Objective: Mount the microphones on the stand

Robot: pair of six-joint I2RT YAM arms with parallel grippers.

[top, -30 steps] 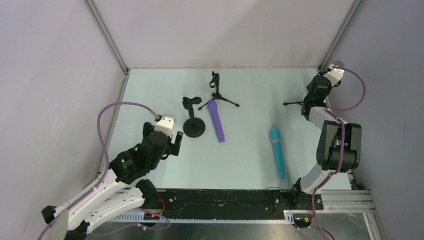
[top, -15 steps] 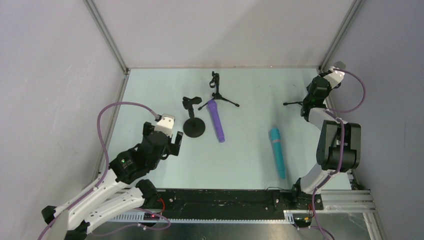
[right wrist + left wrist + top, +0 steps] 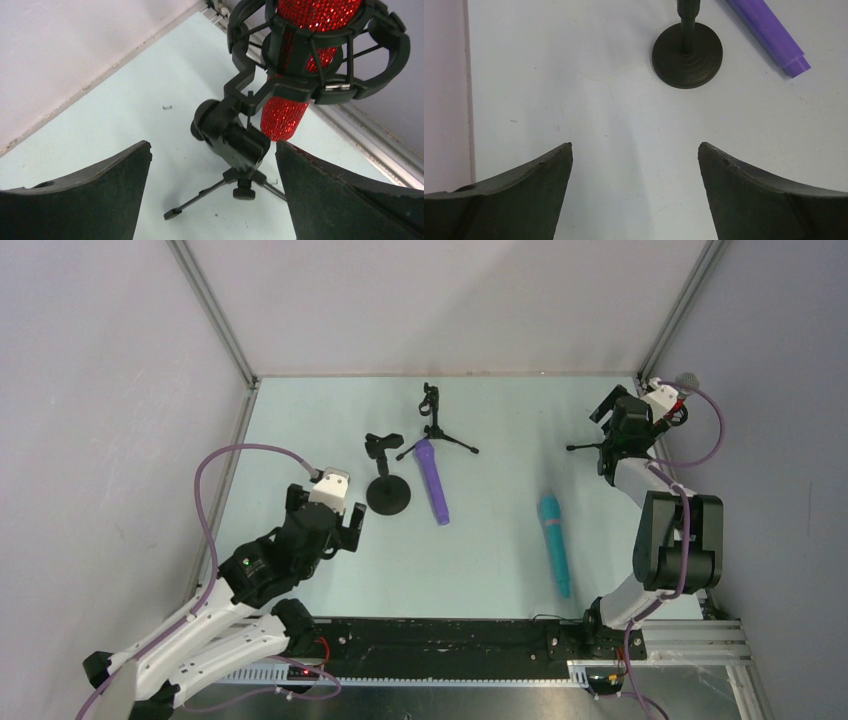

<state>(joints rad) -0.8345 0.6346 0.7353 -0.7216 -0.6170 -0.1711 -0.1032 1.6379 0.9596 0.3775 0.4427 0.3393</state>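
One red microphone [image 3: 305, 30] sits cradled in the tripod stand [image 3: 235, 137], upper right; right gripper [image 3: 212, 145] spread, facing it, left gripper [image 3: 635, 146] spread, empty. Back off straight, don't nudge that stand.

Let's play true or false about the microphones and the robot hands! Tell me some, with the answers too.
1. The red microphone sits in the holder of a tripod stand. True.
2. The purple microphone is clipped into a stand. False: it lies on the table.
3. The right gripper is squeezing the red microphone. False: it is open and holds nothing.
4. The teal microphone lies flat on the table. True.
5. The left gripper is open and empty. True.
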